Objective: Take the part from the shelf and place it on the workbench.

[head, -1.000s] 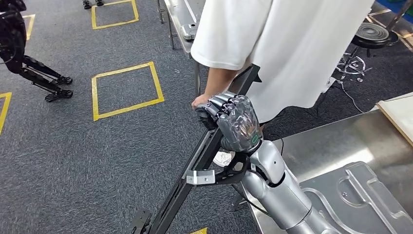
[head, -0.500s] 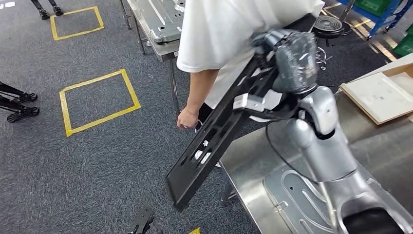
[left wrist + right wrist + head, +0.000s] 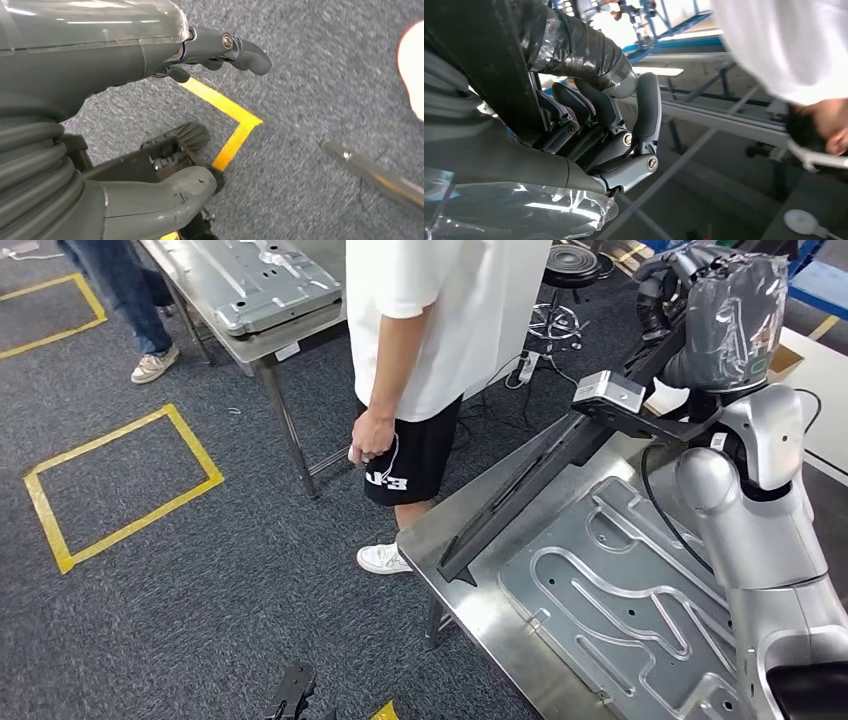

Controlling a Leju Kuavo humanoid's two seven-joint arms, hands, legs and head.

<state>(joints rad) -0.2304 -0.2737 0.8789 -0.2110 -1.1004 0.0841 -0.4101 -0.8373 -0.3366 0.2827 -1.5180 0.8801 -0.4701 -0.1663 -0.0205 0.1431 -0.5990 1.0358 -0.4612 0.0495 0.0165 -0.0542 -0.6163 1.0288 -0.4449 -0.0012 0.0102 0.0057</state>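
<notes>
The right robot hand (image 3: 722, 315), upper right of the frame, grips the black part (image 3: 540, 480), which slants down over the desk (image 3: 470, 590). The left robot hand (image 3: 150, 100) hangs with fingers apart, holding nothing.

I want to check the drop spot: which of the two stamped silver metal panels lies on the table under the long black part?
The stamped silver metal panel nearest the robot, on the steel workbench under the long black part held by the right hand; the other lies on the far table.

Part's (image 3: 530, 485) upper end perhaps behind hand (image 3: 715, 315)
</notes>
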